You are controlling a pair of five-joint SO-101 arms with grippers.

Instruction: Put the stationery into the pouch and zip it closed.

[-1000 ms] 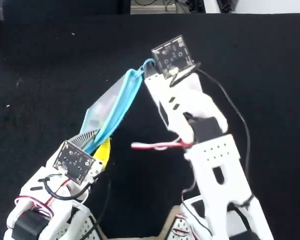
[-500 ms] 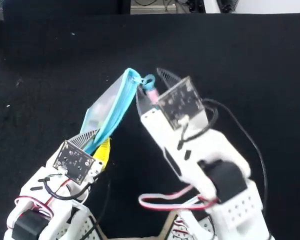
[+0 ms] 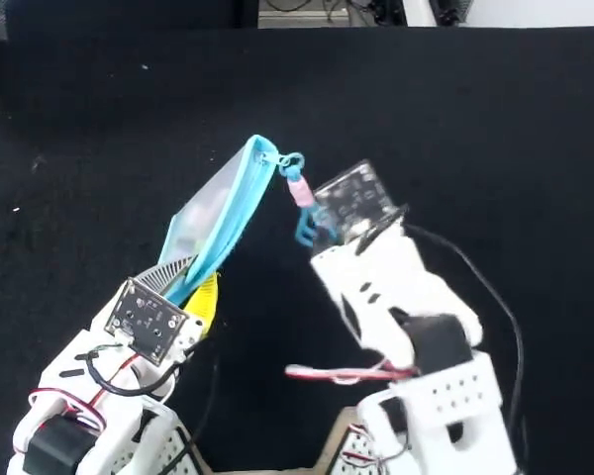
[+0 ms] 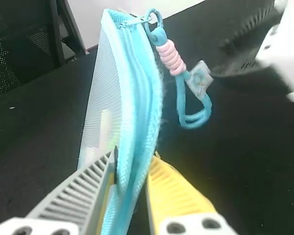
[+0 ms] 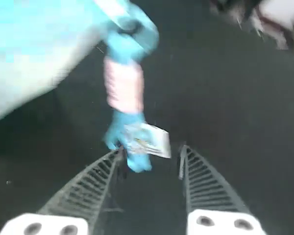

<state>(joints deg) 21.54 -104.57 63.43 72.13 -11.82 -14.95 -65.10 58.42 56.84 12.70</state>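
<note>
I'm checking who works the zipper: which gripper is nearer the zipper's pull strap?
Right. The right gripper is open with the pull strap hanging at its fingertips; the left gripper clamps the pouch at the opposite end.

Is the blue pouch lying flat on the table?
No, the left end effector clamps the pouch, holding it up on edge.

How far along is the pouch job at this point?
Done, it seems: the pouch looks zipped, with its slider at the far end. Its contents are too blurred to confirm. In hand: the left gripper clamps the pouch's near end, and the right gripper is open beside the dangling strap. Left: probably just setting it down.
</note>
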